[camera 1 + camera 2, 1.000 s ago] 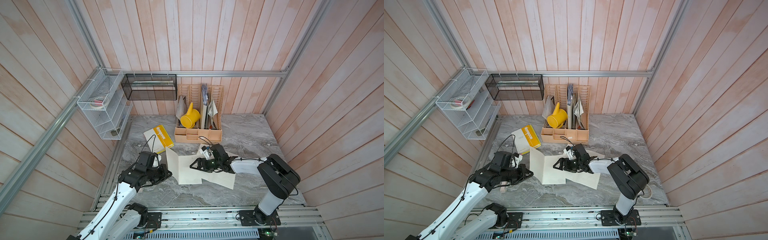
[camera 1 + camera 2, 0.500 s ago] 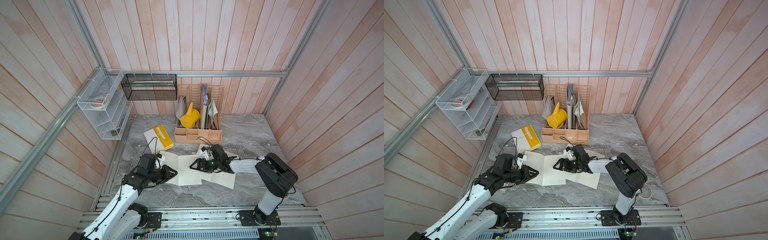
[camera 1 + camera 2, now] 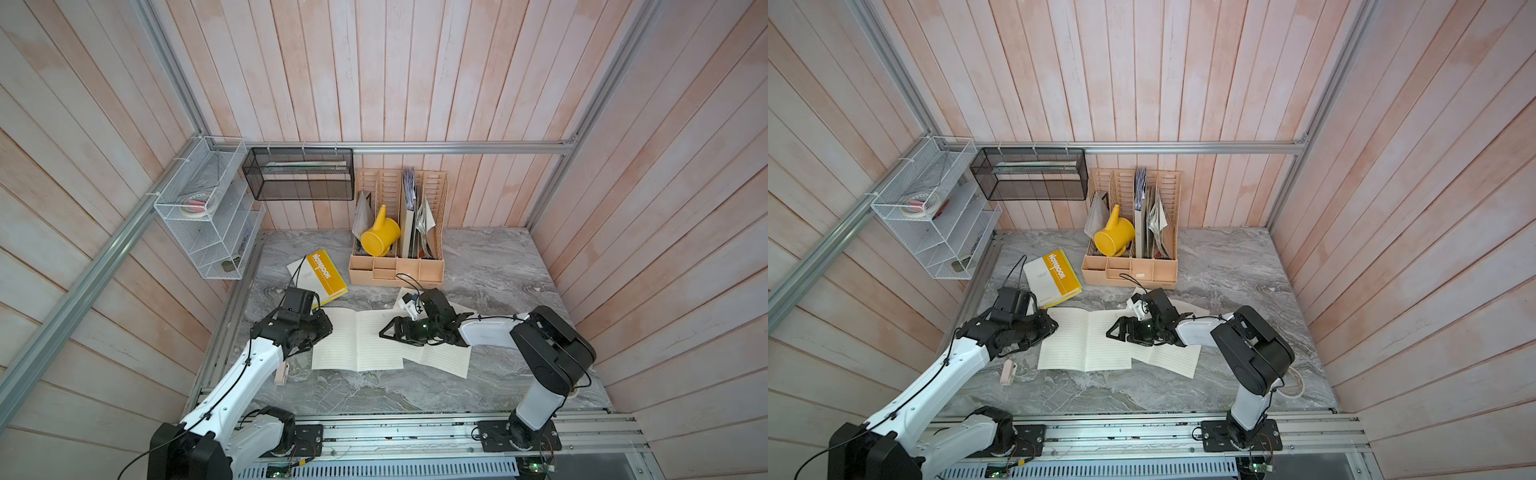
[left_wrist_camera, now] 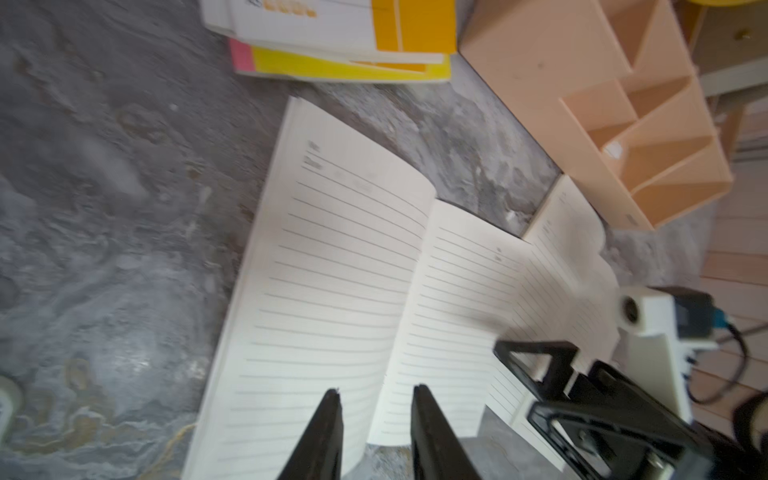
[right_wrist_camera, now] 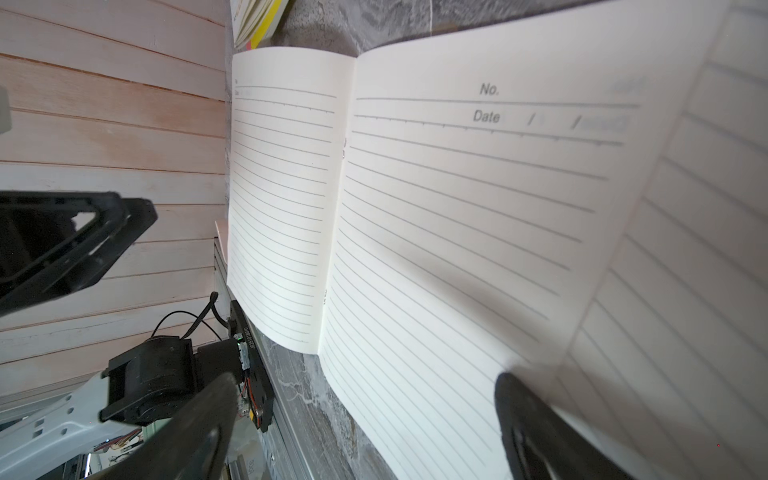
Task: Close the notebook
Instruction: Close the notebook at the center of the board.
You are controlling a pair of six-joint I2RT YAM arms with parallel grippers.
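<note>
Our narrowly parted left claw flanks the open notebook at nine o'clock, our wide right claw overhangs its three-o'clock page, free tabletop at six.

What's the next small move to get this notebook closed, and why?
Probably lower the left gripper onto the open notebook's outer left-page edge and pinch it: the notebook lies flat open, and that gripper hovers at this edge, jaws apart and empty.
</note>
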